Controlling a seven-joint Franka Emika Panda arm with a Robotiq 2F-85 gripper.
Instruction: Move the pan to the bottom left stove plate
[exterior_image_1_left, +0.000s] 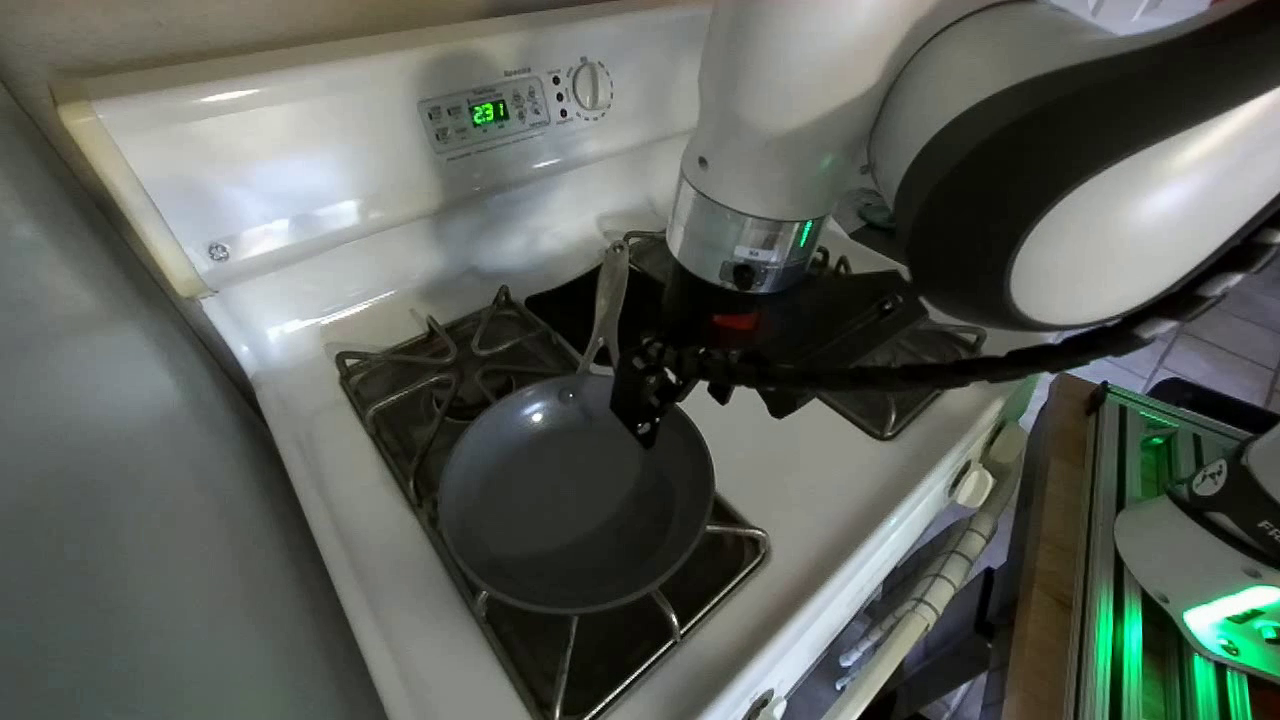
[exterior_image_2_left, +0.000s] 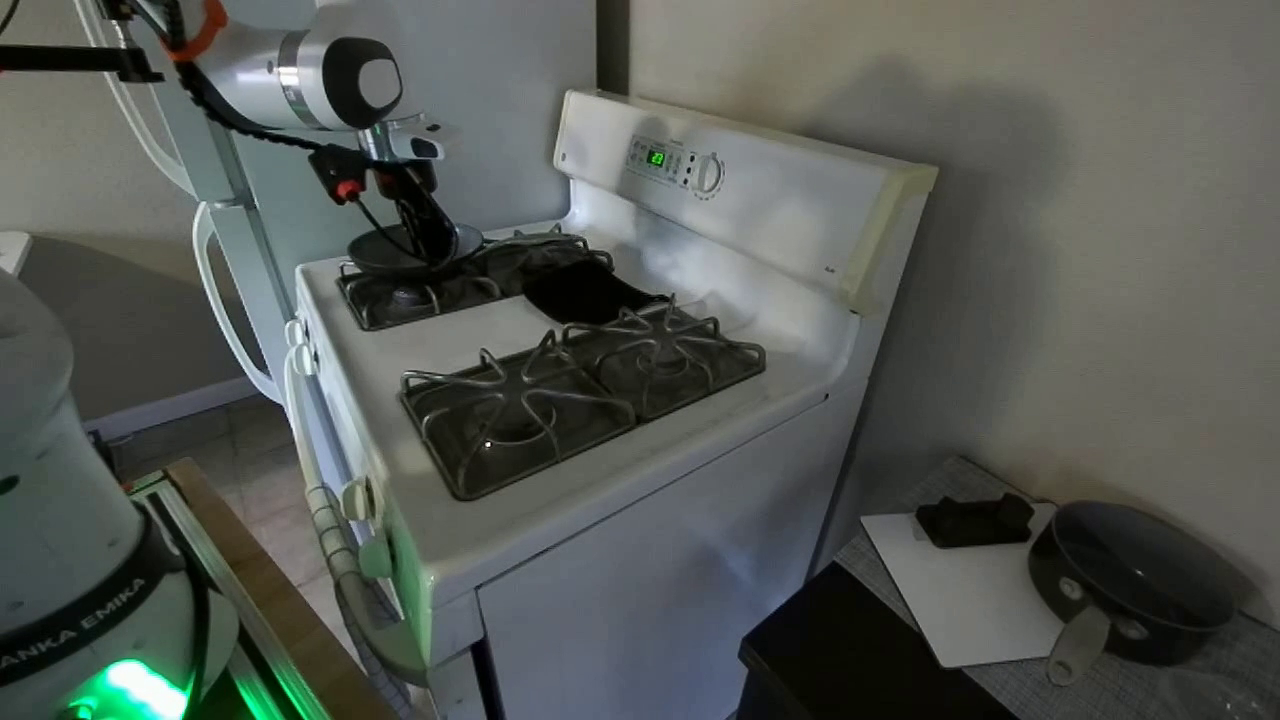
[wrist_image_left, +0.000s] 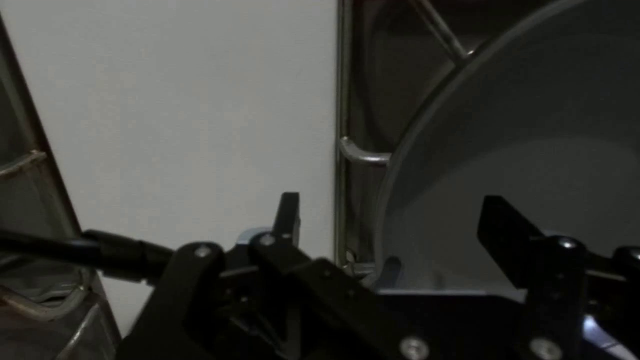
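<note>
The dark grey pan (exterior_image_1_left: 560, 500) lies over the bottom left stove plate (exterior_image_1_left: 610, 655), with its handle (exterior_image_1_left: 608, 300) pointing to the stove's back panel. The pan also shows in an exterior view (exterior_image_2_left: 375, 255) and, in part, in the wrist view (wrist_image_left: 525, 150). The prongs of the bottom left stove plate show around the pan's front edge; its burner cap shows under the pan. My gripper (exterior_image_1_left: 715, 415) is open and points down at the pan's right edge. In the wrist view my gripper (wrist_image_left: 390, 202) has one finger over the white stove top and one over the pan's inside. I cannot tell whether they touch anything.
The rear-left grate (exterior_image_1_left: 465, 370) lies behind the pan. A flat black object (exterior_image_2_left: 585, 290) lies between left and right grates. The right-hand grates (exterior_image_2_left: 515, 410) stand bare. A grey fridge wall (exterior_image_1_left: 150, 480) borders the stove's left. A saucepan (exterior_image_2_left: 1140, 580) stands on the side counter.
</note>
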